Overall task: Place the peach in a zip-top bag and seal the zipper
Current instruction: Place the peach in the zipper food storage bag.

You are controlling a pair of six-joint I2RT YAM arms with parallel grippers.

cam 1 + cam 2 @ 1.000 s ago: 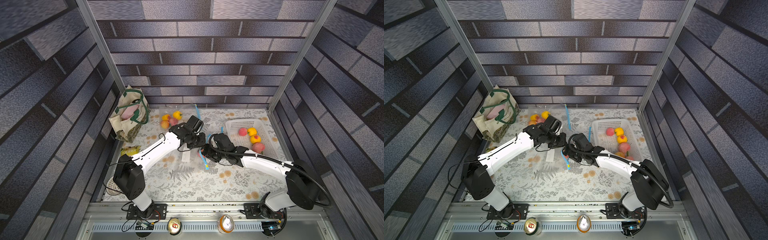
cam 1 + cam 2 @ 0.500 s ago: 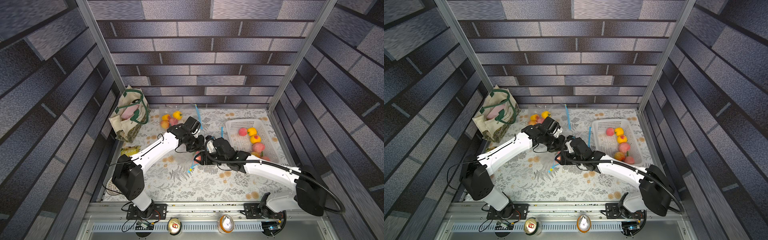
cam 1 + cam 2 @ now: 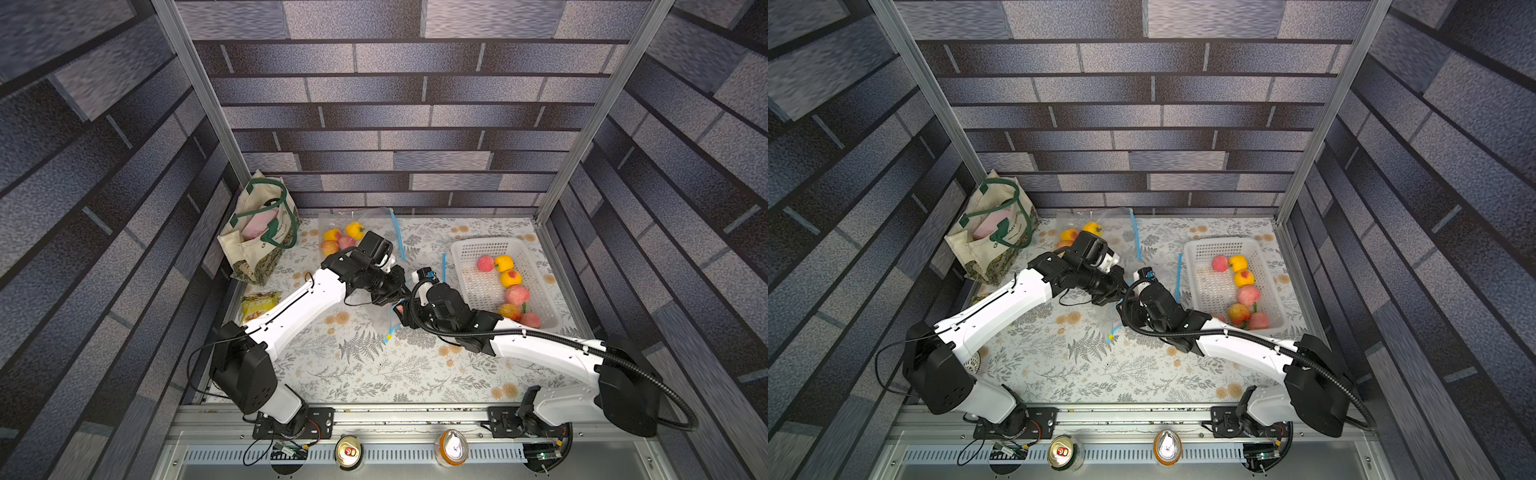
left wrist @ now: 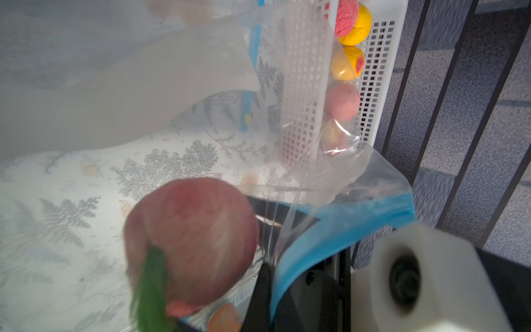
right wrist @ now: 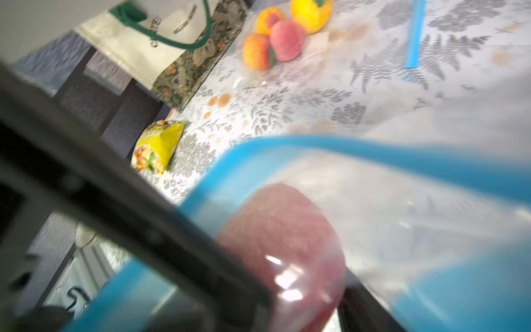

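Observation:
A pink peach (image 4: 192, 241) with a green leaf sits in the mouth of a clear zip-top bag (image 3: 379, 318). My right gripper (image 5: 287, 287) is part open around it, and dark fingers (image 5: 172, 230) flank the fruit. The bag's blue zipper (image 5: 344, 146) loops around the peach. My left gripper (image 4: 273, 290) is shut on the zipper edge (image 4: 330, 227) and holds the mouth up. In both top views the two grippers (image 3: 392, 296) (image 3: 1126, 309) meet over the middle of the table, and the bag (image 3: 1106, 321) hangs below them.
A white basket (image 3: 490, 249) with several fruits stands at the right. Another clear bag (image 3: 353, 220) holding fruit lies at the back, beside a tote bag (image 3: 257, 232). A yellow snack packet (image 3: 259, 301) lies at the left edge.
The bag has been lifted off the table by my left gripper. My right gripper has turned at the bag's mouth.

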